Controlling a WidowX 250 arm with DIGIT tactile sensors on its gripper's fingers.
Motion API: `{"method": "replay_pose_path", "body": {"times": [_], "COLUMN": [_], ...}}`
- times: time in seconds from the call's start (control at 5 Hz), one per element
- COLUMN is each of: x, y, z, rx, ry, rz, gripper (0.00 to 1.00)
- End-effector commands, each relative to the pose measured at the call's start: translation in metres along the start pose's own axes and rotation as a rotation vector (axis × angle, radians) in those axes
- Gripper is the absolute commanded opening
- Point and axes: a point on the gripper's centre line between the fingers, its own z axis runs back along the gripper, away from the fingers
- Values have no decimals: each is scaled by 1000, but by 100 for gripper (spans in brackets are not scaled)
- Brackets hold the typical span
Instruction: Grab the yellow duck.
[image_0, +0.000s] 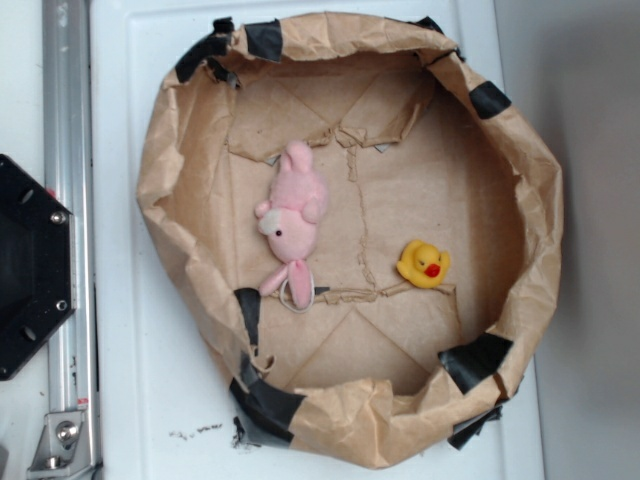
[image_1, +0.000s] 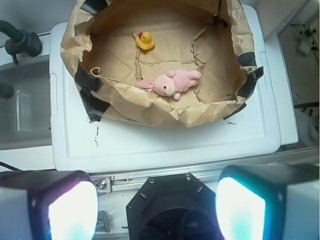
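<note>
white table, brown paper basin holding yellow duck and pink bunny, jaws spread wide, empty

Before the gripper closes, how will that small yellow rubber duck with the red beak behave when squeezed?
The small yellow rubber duck looks rounded and smooth, so it may slip or squirt sideways. It seems small and probably light. The crinkled brown paper liner beneath is uneven, so it could tip when nudged.
</note>
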Motion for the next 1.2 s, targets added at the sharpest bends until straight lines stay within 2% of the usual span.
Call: {"method": "replay_pose_path", "body": {"times": [0.0, 0.2, 0.4, 0.6, 0.8, 1.0], "x": [0, 48, 91, 117, 146, 161], "y": [0, 8, 25, 36, 55, 46], "z": [0, -22, -60, -94, -144, -163], "rx": [0, -27, -115, -178, -174, -165], "ry": [0, -51, -163, -167, -125, -42], "rz": [0, 156, 294, 336, 378, 317], "gripper": [100, 100, 100, 100, 100, 100]}}
